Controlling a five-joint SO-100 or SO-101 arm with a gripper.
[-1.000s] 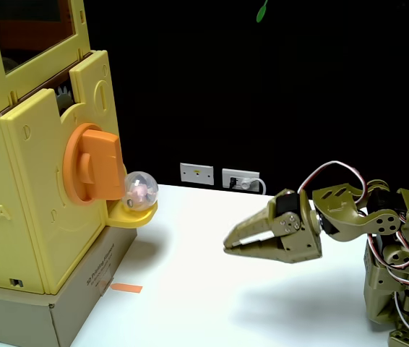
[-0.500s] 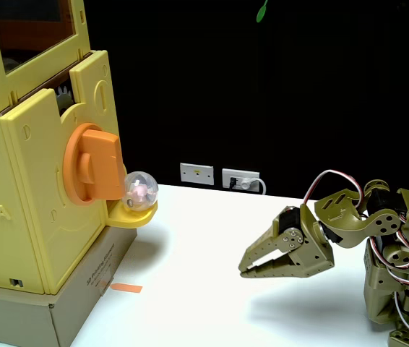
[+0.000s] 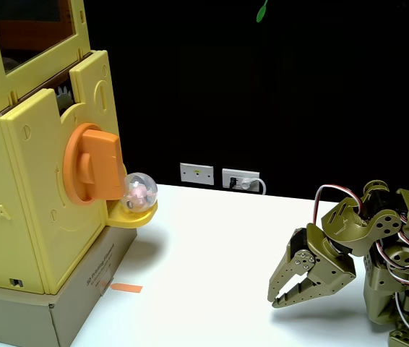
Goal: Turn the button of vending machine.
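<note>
- At the desk's left edge stands the vending machine (image 3: pixel 24 195), a boxy yellow plastic toy on a grey-beige cardboard base (image 3: pixel 38 314), with a dark window panel near its top.
- On the machine's side wall that faces the arm sits the button (image 3: pixel 92 165), an orange disc with a thick rectangular bar across its face.
- The button's turning axis points out of that wall, toward the desk's right edge; the bar's long axis runs close to upright, leaning only a little.
- Judging by its look, the button is stiff, hard plastic, light in itself but fixed to a shaft, so it will resist with some mechanical drag and will not lift away. Its surface looks smooth and may be slippery.
- The bar is the place to take hold: pinch its two flat sides, then roll the wrist about the outward axis. The disc's rim looks too wide and too smooth to grip.
- Just below the button a small yellow tray (image 3: pixel 132 215) carries a clear capsule ball (image 3: pixel 139 191), touching or nearly touching the bar's lower end; a clumsy approach could knock it off.
- Near the desk's right edge the olive claw (image 3: pixel 282 294) hangs low over the desk, tips aimed down and to the left, jaws parted narrowly and holding nothing, well apart from the button.
- An orange tape strip (image 3: pixel 126 288) lies on the desk beside the base.
</note>
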